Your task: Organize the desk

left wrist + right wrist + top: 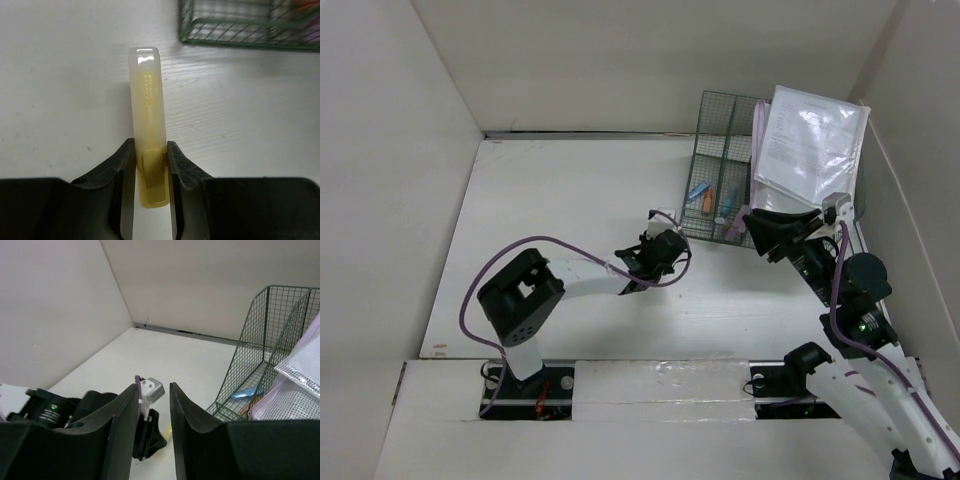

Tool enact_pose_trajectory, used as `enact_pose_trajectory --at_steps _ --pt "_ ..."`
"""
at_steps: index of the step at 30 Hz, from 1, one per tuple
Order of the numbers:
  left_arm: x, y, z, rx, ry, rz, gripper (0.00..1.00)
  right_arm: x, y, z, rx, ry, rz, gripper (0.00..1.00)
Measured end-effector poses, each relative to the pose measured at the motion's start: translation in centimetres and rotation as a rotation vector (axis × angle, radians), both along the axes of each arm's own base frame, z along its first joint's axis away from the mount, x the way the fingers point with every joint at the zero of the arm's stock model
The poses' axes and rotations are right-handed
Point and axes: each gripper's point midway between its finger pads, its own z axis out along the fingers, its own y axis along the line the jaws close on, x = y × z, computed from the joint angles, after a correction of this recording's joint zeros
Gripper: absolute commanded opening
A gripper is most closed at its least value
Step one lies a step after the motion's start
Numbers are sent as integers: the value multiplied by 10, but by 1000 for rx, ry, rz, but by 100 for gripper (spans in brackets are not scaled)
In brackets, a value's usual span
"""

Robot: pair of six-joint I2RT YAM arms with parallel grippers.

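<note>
A pale yellow highlighter (146, 100) points away from me toward the green wire rack (240, 25), low over the white desk (570, 190). My left gripper (150, 150) is shut on its near end, with both fingers pressed against its sides. From above, the left gripper (655, 265) sits mid-desk, just left of the rack (720, 170), and hides the highlighter. My right gripper (765, 238) hovers at the rack's front right, aimed left. In its own wrist view the right gripper (153, 390) is open and holds nothing. Beyond it are the left gripper (147, 435) and a sliver of highlighter (167, 431).
The rack holds a blue pen (698, 190), an orange pen (708, 200) and a clear folder of papers (810, 140) leaning at its right. White wall panels (420, 120) enclose the desk on the left, back and right. A purple cable (520, 250) loops over the left arm.
</note>
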Motion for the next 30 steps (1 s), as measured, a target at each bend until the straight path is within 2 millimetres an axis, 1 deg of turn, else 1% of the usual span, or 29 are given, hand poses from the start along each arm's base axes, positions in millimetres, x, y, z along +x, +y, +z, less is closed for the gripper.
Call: enact_pose_trajectory --at_steps 1,4,5,9,13,16,17,18,19,21,27,30 --pt "-1 -3 11 -21 -16 -12 0 0 0 0 -1 2 0 37" --pt "-2 -22 48 -121 -76 -59 0 1 0 -1 -2 4 0 37" --pt "-1 -29 61 -154 -96 -76 0 1 0 -1 -2 4 0 37" --pt "4 -59 101 -260 -155 -145 0 1 0 -1 -2 4 0 37" --pt "14 -87 135 -329 -214 -202 0 -1 0 0 1 -1 -1 37" --pt "26 -110 153 -359 -260 -238 0 -3 -1 3 5 -10 -1 37" --pt "29 -118 157 -365 -269 -251 0 -3 -2 3 6 -12 -1 37" --pt "36 -131 160 -377 -281 -270 0 -4 -2 4 7 -13 -1 37" --pt "36 -131 160 -378 -281 -271 0 -4 -2 4 7 -14 -1 37" --pt "42 -140 157 -386 -276 -296 0 -4 -2 4 7 -14 -1 37" --pt "70 -159 139 -374 -271 -317 0 -5 -2 5 8 -17 -1 37" --pt "80 -170 133 -368 -273 -328 0 -5 -3 5 8 -17 -1 37"
